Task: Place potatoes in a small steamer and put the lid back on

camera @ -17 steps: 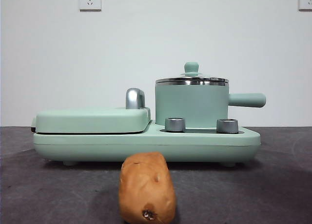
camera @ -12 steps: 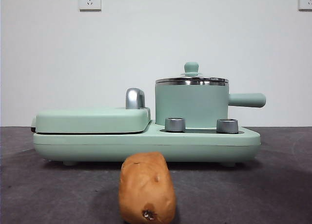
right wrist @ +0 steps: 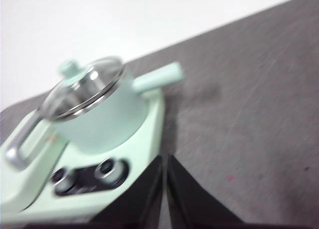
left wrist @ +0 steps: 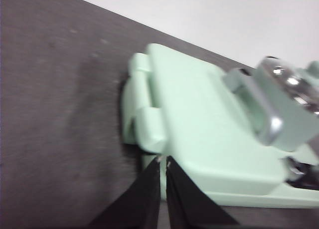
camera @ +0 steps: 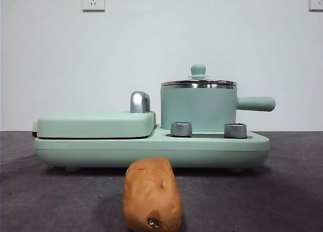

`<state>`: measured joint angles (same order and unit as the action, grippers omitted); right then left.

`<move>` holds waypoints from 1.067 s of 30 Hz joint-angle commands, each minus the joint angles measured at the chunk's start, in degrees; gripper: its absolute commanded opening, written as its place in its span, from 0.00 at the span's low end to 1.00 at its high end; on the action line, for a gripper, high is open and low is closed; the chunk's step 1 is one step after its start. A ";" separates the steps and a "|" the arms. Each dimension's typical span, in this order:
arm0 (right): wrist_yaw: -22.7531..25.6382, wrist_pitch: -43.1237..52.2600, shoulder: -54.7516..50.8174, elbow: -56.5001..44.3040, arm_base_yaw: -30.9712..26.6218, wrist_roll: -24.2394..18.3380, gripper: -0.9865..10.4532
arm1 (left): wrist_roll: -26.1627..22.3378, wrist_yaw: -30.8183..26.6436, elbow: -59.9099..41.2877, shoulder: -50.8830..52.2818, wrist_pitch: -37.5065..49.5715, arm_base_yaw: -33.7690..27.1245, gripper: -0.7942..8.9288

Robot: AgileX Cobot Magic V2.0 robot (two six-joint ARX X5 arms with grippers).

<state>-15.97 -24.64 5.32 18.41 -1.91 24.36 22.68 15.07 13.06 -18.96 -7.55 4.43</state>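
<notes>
An oblong orange-brown potato (camera: 152,195) lies on the dark table, close to the front camera, with its dark spot facing the lens. Behind it the mint-green small steamer (camera: 198,108) stands on the right half of the green cooker base (camera: 212,147), its stubby handle (camera: 256,103) pointing right. The glass lid (camera: 198,82) with its green knob sits on the steamer; the right wrist view shows the lid (right wrist: 83,87) there too. My left gripper (left wrist: 163,161) is shut and empty, out to the left of the griddle end of the cooker. My right gripper (right wrist: 165,159) is shut and empty, out to the right of the steamer end.
A flat mint-green griddle cover (camera: 96,124) with a chrome handle (camera: 140,101) fills the cooker's left half. Two steel knobs (camera: 181,129) sit on the base in front of the steamer. Dark table surface (camera: 282,196) lies around the cooker.
</notes>
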 commanded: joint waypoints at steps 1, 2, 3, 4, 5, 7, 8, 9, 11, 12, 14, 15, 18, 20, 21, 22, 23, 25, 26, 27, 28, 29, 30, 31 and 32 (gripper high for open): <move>-2.01 -4.24 3.02 5.16 0.07 0.92 0.10 | 0.74 2.43 5.42 -5.88 -1.29 0.15 0.10; -2.80 -5.33 4.15 6.93 0.09 0.90 0.10 | 0.39 3.34 7.69 -8.44 -2.43 0.15 0.10; -3.56 -6.36 5.38 8.72 0.07 0.87 0.10 | -0.24 4.66 10.05 -11.10 -3.67 0.15 0.10; -3.89 -7.02 6.49 10.19 0.07 0.87 0.10 | -1.14 5.97 12.15 -13.44 -4.83 0.15 0.10; -4.37 -7.65 7.85 11.87 0.07 0.70 0.10 | -2.34 7.52 14.67 -16.20 -6.21 0.15 0.10; -6.73 -8.39 10.69 14.91 0.09 -0.20 0.10 | -4.59 10.73 19.39 -21.24 -8.83 0.20 0.10; -8.09 -8.74 12.22 16.35 0.09 -0.96 0.10 | -5.70 12.59 21.86 -23.78 -10.21 0.28 0.10; -9.77 -9.11 13.94 17.81 0.09 -2.01 0.10 | -6.86 14.25 24.41 -26.27 -11.65 0.50 0.10; -12.74 -10.36 17.29 20.61 0.09 -4.79 0.10 | -9.27 16.96 28.74 -30.36 -14.14 1.07 0.10; -13.77 -11.13 19.12 22.10 0.09 -6.43 0.10 | -10.58 18.36 30.93 -32.44 -15.47 1.49 0.10; -15.87 -12.68 22.34 24.79 0.09 -9.51 0.10 | -12.55 20.22 34.51 -35.47 -18.01 2.21 0.10; -17.27 -13.68 24.41 26.47 0.09 -11.63 0.10 | -13.81 21.18 36.83 -37.33 -19.80 2.73 0.10; -19.78 -15.67 29.22 30.18 0.09 -16.33 0.10 | -16.92 22.60 42.12 -41.31 -23.30 4.17 0.10; -20.98 -15.61 31.74 31.63 0.07 -18.88 0.10 | -17.99 22.60 44.59 -43.01 -23.41 5.11 0.10; -21.11 -15.21 32.92 32.09 0.07 -19.89 0.10 | -18.10 22.60 45.55 -43.67 -22.71 5.51 0.10; -21.11 -14.73 33.73 32.24 0.07 -20.41 0.10 | -18.12 22.60 46.07 -44.04 -21.79 5.75 0.10; -21.05 -14.19 34.49 32.28 0.07 -20.57 0.10 | -18.14 22.60 46.42 -44.35 -20.44 5.90 0.10; -20.55 -14.08 35.58 32.28 0.07 -20.50 0.10 | -18.12 22.58 46.47 -44.41 -18.47 5.95 0.11; -19.91 -14.43 36.04 32.28 0.07 -20.37 0.11 | -18.10 22.58 46.47 -44.44 -18.38 5.95 0.11; -19.58 -14.69 36.46 32.28 0.07 -20.35 0.15 | -18.12 22.58 46.47 -44.41 -18.32 5.95 0.11; -19.58 -14.82 36.74 32.28 0.07 -20.35 0.21 | -18.14 22.58 46.47 -44.41 -18.08 5.95 0.11; -19.63 -14.82 37.03 32.28 0.07 -20.35 0.28 | -18.14 22.56 46.47 -44.44 -17.73 5.95 0.12; -19.63 -14.80 37.22 32.28 0.07 -20.35 0.36 | -18.12 22.56 46.47 -44.46 -17.40 5.95 0.14; -19.63 -14.80 37.31 32.28 0.07 -20.33 0.42 | -18.14 22.53 46.47 -44.46 -17.05 5.95 0.19; -19.61 -14.84 37.33 32.28 0.07 -20.35 0.48 | -18.12 22.40 46.47 -44.46 -16.57 5.95 0.29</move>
<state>-35.75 -39.77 42.28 49.91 -1.91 4.69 5.41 37.43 58.50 -62.85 -24.95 10.26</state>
